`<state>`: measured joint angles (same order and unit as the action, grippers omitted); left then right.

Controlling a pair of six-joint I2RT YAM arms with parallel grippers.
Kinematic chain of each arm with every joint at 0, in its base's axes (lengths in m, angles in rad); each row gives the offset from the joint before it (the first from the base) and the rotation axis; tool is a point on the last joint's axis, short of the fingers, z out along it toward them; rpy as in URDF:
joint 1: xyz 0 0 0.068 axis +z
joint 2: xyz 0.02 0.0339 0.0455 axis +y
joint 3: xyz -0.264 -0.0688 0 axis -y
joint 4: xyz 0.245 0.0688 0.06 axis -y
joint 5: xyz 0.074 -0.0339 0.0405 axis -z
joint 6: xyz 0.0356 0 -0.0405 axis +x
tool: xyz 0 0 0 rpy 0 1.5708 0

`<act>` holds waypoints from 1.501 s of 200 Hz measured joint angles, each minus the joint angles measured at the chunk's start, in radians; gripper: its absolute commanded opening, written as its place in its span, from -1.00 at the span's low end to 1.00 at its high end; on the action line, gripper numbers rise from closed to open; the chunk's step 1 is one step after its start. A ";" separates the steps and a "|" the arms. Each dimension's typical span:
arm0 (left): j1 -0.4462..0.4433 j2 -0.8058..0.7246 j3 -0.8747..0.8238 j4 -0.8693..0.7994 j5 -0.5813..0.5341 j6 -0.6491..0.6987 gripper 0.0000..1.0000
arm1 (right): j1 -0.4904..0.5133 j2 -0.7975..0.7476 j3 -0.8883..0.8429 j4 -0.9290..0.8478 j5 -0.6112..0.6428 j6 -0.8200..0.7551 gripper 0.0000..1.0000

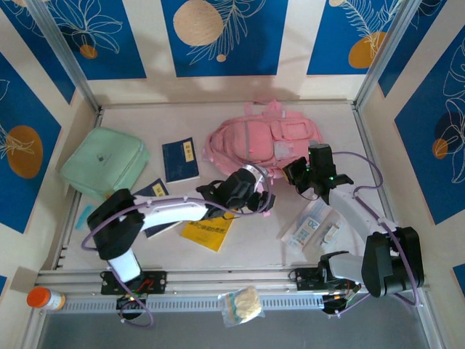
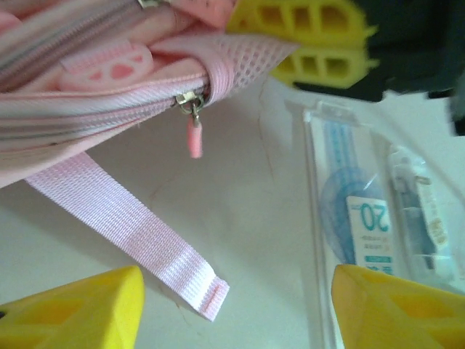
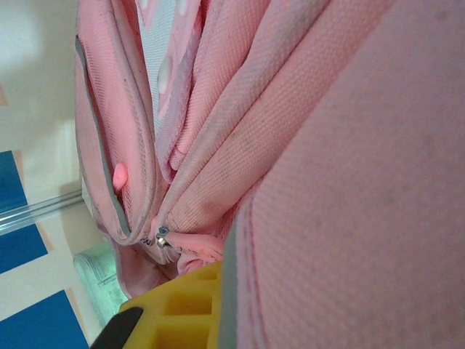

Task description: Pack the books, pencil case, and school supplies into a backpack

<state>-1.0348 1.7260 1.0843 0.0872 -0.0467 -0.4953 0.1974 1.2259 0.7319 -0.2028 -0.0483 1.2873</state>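
Note:
The pink backpack (image 1: 261,142) lies at the back of the table. My right gripper (image 1: 301,174) is shut on its lower edge, and pink fabric (image 3: 327,145) covers one yellow finger (image 3: 182,305). My left gripper (image 1: 254,195) hangs open just in front of the backpack, its fingertips (image 2: 73,309) wide apart. The loose strap end (image 2: 185,273) lies on the table between them, and the zip pull (image 2: 195,138) dangles beyond. One navy book (image 1: 180,160) lies left of the backpack, another (image 1: 152,190) is partly under my left arm, and the yellow book (image 1: 209,231) is in front. The white packet (image 1: 309,225) of school supplies lies right.
A mint-green square pouch (image 1: 105,161), the one thing here like a pencil case, sits at the left. A small white piece (image 1: 330,234) lies beside the packet. An orange-capped bottle (image 1: 45,298) and a clear bag (image 1: 242,305) rest on the front rail.

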 measured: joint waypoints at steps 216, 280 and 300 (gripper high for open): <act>0.035 0.253 0.286 -0.075 -0.105 -0.057 -0.69 | -0.009 0.016 0.000 0.008 -0.015 0.008 -1.00; 0.036 0.248 0.283 -0.082 -0.113 -0.055 -1.00 | -0.041 0.016 0.000 0.005 -0.049 -0.017 -1.00; 0.042 0.204 0.243 -0.099 -0.126 -0.056 -1.00 | -0.090 0.026 0.013 -0.022 -0.095 -0.061 -1.00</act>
<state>-0.9932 1.9305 1.3277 -0.0120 -0.1730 -0.5514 0.1078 1.2518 0.7452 -0.2245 -0.1432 1.2263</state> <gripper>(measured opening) 0.049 0.065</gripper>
